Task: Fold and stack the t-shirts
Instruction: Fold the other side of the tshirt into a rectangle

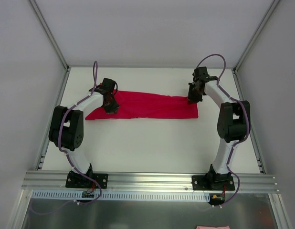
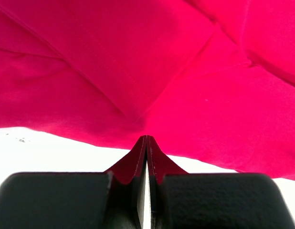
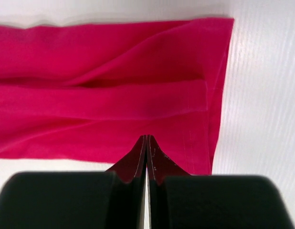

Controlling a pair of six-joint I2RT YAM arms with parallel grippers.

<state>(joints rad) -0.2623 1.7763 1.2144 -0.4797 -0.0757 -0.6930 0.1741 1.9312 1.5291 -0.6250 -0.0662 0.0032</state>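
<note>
Plainly, the plain crimson-red short-sleeved t-shirt of thin soft cloth lies flat on the white table, drawn into a long band that runs left to right across the far half, between the two arms. It looks light and limp, so it should sag and crease wherever it is lifted and will not keep a fold unless laid down smoothly. The stitched hem at the square right end and the doubled layers along the long edges seem the firmest places to pinch. The left gripper points down over the band near its left, tapering end, its arm bent out at the elbow with the forearm reaching inward. Its jaws are pressed together, tips at the shirt's near edge in the left wrist view. The right gripper hangs over the far right corner, its arm folded at the elbow and reaching forward, jaws likewise clenched above the hemmed end. Whether either pair has a sliver of cloth nipped between the tips cannot be told.
</note>
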